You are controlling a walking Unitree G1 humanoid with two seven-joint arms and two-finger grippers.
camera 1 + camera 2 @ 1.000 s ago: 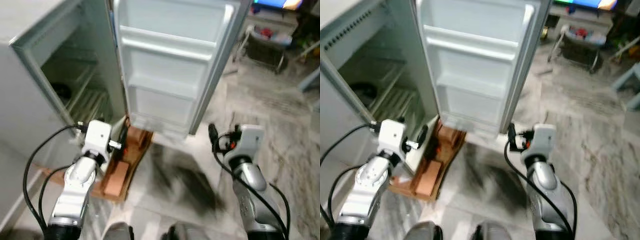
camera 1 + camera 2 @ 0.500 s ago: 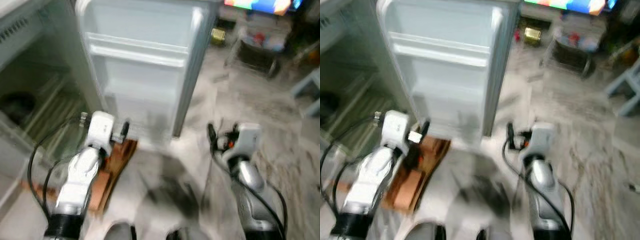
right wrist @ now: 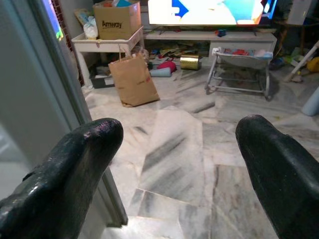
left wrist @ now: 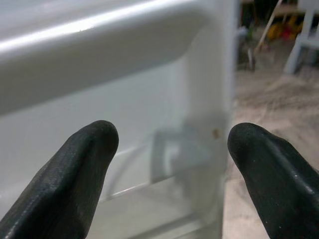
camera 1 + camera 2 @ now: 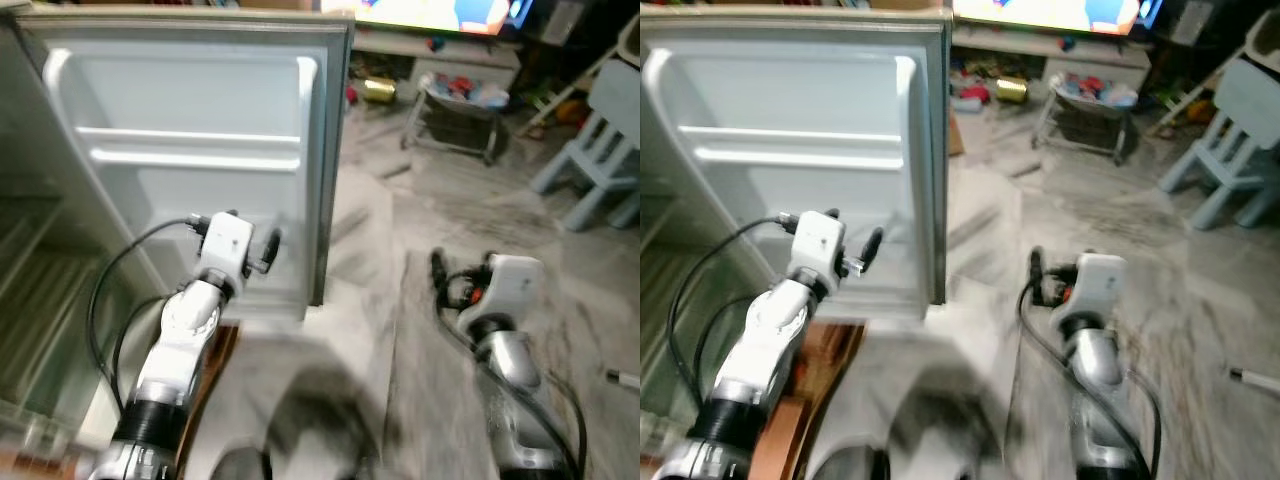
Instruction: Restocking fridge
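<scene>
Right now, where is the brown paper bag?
In the right wrist view, the brown paper bag stands on the marble floor, leaning against a white table that carries a cardboard box.

Between the right gripper's [image 3: 174, 164] parted fingers: marble floor [image 3: 174, 149], brown paper bag [image 3: 133, 78], lit screen [image 3: 204, 11]
</scene>
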